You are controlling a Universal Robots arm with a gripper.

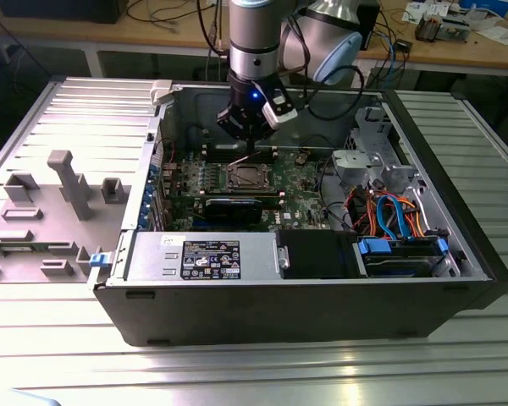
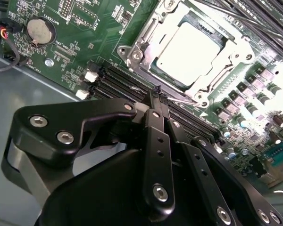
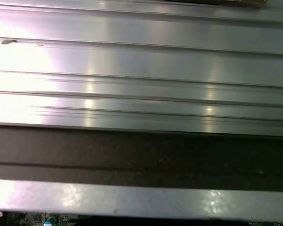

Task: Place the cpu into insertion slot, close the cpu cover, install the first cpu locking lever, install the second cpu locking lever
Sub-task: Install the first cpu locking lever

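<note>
Your gripper (image 1: pixel 251 145) hangs inside the open computer case (image 1: pixel 237 313), just above the green motherboard (image 1: pixel 300 182) and beside the far side of the insertion slot (image 1: pixel 245 177). In the second wrist view its black fingers (image 2: pixel 156 141) are pressed together with no gap between the tips, and they hold nothing; the tips (image 2: pixel 156 90) sit at the memory slots (image 2: pixel 118 82), right at the socket's edge.

The cpu (image 2: pixel 191 49) lies seated in the insertion slot (image 2: pixel 186 52), its pale metal top showing through the window of the cpu cover (image 2: pixel 151 42), which lies flat around it. A thin silvery lever (image 2: pixel 179 100) runs along the socket's far edge, close to the fingertips.

In the exterior view the power supply (image 1: pixel 203 258) fills the case's near edge, with the drive bay and its orange and blue cables (image 1: pixel 389 216) toward the exterior view's right. The case stands on a ribbed aluminium table (image 1: pixel 237 372), and a grey fixture plate (image 1: pixel 42 211) lies at the exterior view's left.
</note>
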